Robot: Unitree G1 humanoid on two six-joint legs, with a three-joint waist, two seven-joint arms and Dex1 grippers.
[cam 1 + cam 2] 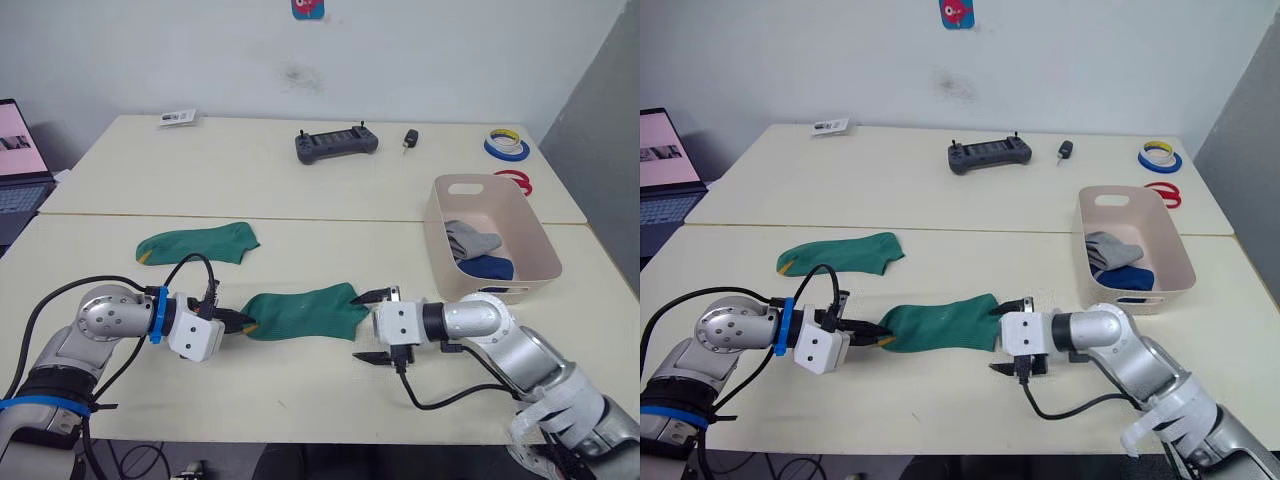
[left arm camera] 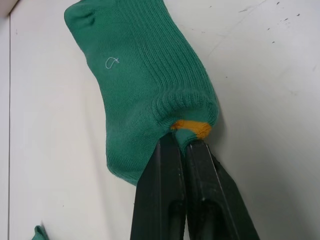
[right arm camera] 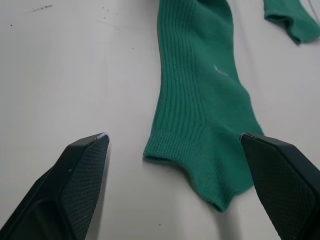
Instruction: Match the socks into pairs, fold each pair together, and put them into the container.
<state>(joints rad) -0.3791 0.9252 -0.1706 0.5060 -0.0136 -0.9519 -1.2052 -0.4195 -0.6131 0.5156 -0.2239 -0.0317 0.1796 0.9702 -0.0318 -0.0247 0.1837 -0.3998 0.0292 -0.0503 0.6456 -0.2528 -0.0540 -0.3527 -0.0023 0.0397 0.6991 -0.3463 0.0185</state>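
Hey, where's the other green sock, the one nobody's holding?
The loose green sock lies flat on the near table, on the robot's left, just beyond the left gripper and the held sock.

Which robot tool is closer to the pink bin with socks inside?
The right tool. It hovers open at the near green sock's cuff, not far from the bin. The left tool pinches that sock's other end, farther from the bin.

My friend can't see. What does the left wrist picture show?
Two black fingers, pressed shut, pinch the yellow-tipped end of a green sock. The sock lies flat on a pale table, stretching away from the fingers.
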